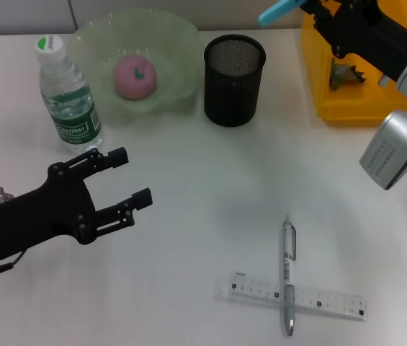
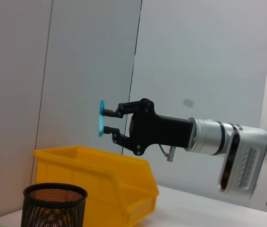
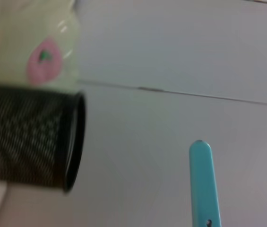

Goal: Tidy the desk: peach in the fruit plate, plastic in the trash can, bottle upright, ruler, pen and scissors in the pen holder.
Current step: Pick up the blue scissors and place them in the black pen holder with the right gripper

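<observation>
Turquoise plastic — apparently the scissors [image 1: 281, 11] — sits pinched in the right hand [image 2: 106, 121], raised above the yellow bin [image 1: 361, 108], beside the mesh pen holder [image 1: 234, 72]. Stiff, light, slick handles; grip near the pivot. Left hand [image 1: 132, 176] hovers over the desk [image 1: 203, 216] — fingers spread, empty.

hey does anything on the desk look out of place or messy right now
Yes: the pen lies crossed over the ruler on the table, not in the mesh pen holder. The bottle stands upright and the peach sits in its plate.
</observation>
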